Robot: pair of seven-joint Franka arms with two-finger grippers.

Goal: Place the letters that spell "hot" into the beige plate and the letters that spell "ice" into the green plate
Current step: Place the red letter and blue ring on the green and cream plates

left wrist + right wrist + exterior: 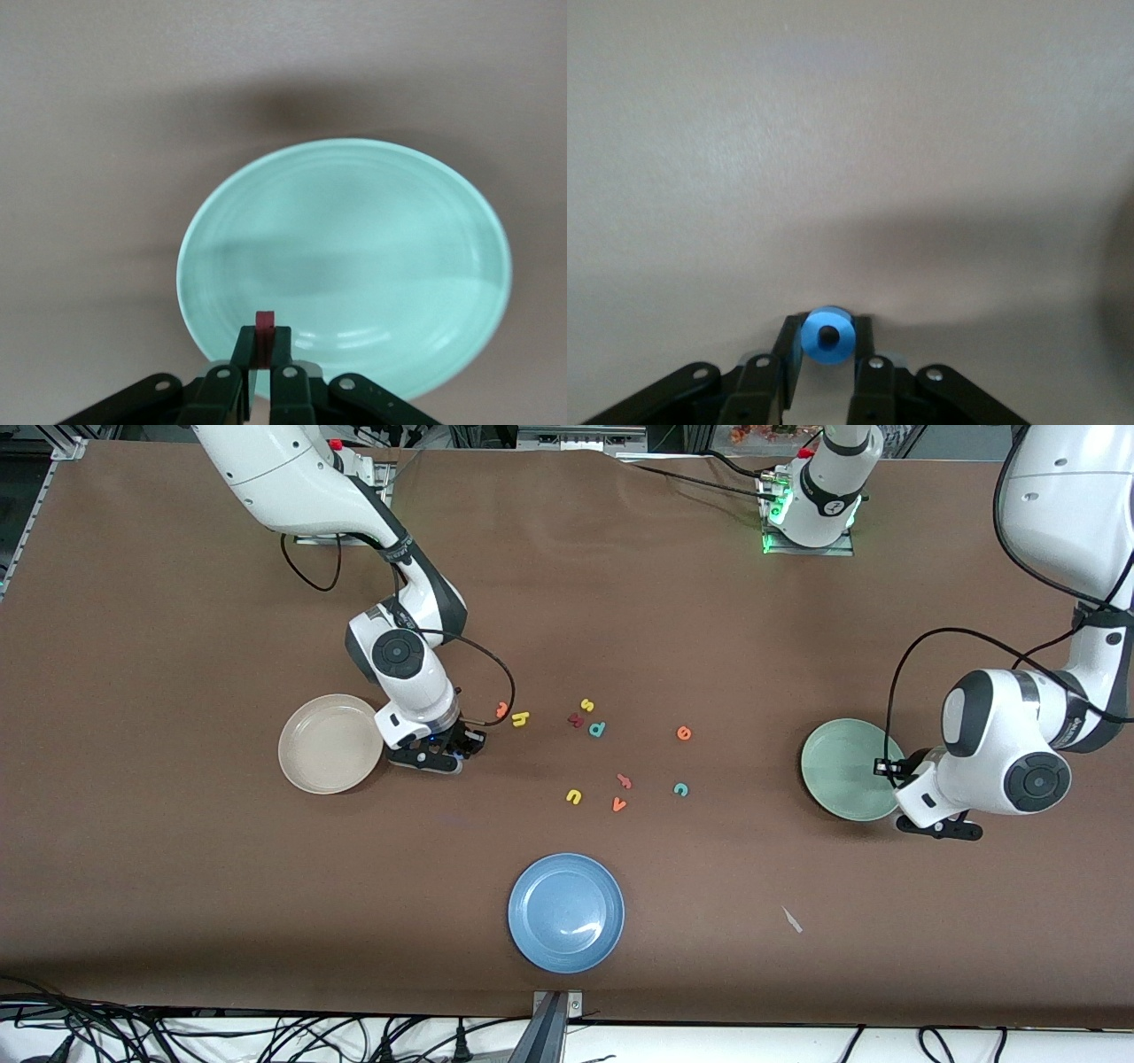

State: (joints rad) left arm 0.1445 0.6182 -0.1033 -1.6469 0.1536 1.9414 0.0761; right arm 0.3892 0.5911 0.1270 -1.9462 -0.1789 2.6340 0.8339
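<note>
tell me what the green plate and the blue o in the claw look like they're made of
Green plate: probably glazed ceramic or hard plastic; smooth and glossy, with soft light streaks and faint concentric rings. Blue o, pinched in the right claw: likely foam or soft plastic; thick, matte, evenly coloured, no shine.

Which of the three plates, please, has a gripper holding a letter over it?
The green plate, at the left arm's end of the table: the left gripper holds the dark red i above it. The beige plate and blue plate have none.
</note>
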